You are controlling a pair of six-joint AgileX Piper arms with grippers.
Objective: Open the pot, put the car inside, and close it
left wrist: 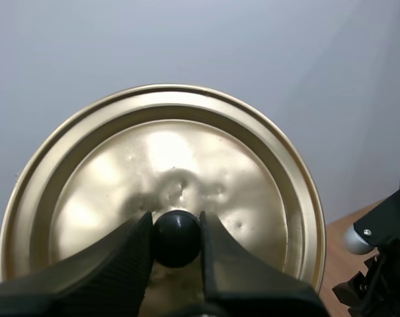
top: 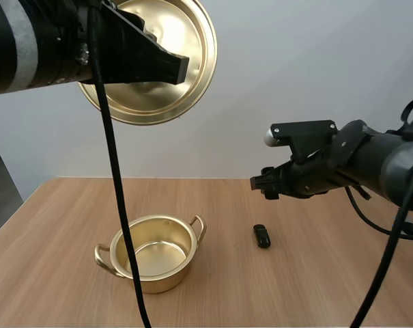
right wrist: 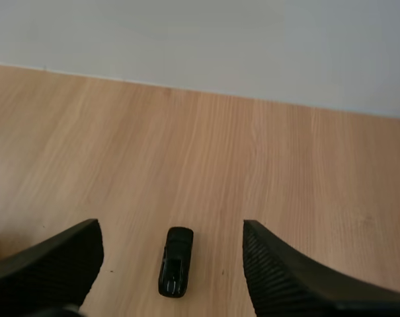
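A gold pot stands uncovered on the wooden table, its inside bare. High above it my left gripper holds the gold lid tilted on edge; its fingers pinch the lid's black knob in front of the lid. A small black toy car lies on the table to the right of the pot. My right gripper hangs above and slightly behind the car. Its fingers stand wide apart, with the car on the table between them.
The wooden table runs wide to the left of the pot and in front of the car. A pale wall stands behind the table's far edge.
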